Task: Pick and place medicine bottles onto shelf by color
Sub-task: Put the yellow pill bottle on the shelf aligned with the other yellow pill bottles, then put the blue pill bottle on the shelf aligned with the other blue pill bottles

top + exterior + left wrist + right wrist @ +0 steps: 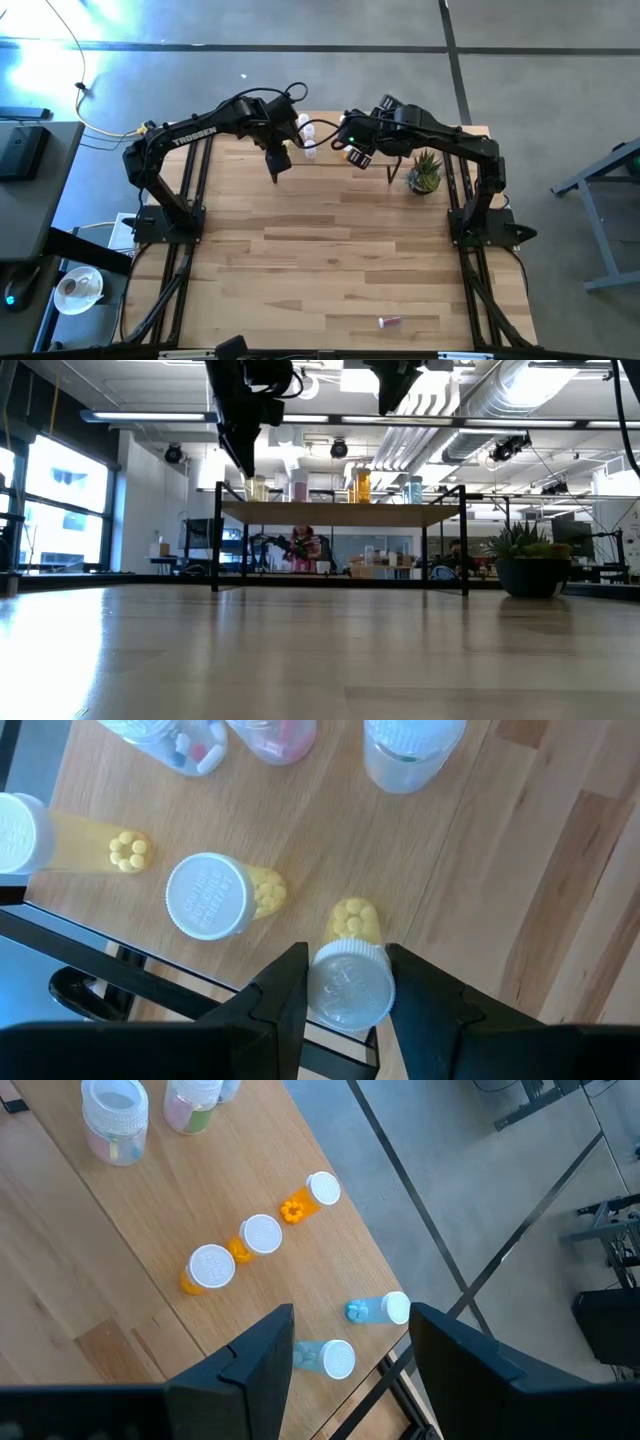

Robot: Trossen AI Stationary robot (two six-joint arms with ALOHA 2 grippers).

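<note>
The shelf [340, 510] stands at the table's far edge with medicine bottles upright on its top. In the left wrist view, two yellow bottles [205, 895] stand in a row, and a third yellow bottle [352, 935] stands at the shelf's edge. My left gripper [347, 975] is shut on this third one. Clear bottles [410, 750] stand behind them. My right gripper [350, 1325] hangs open high above the shelf's right end. Below it stand three orange bottles [260, 1235] and two blue ones [385, 1310]. One pinkish bottle [389, 321] lies on the table near its front edge. My left gripper pinches the pale cap [348, 992] of the yellow bottle between its two fingers. The fingers come steeply from above, pointing down. The bottle is upright beside the shelf's edge. Whether its base rests on the shelf top I cannot tell.
A green potted plant [425, 172] stands on the table right of the shelf, close to the right arm. The shelf's black frame [150, 980] runs just beside the gripped bottle. Bare tabletop [330, 250] stretches from the shelf toward the near edge.
</note>
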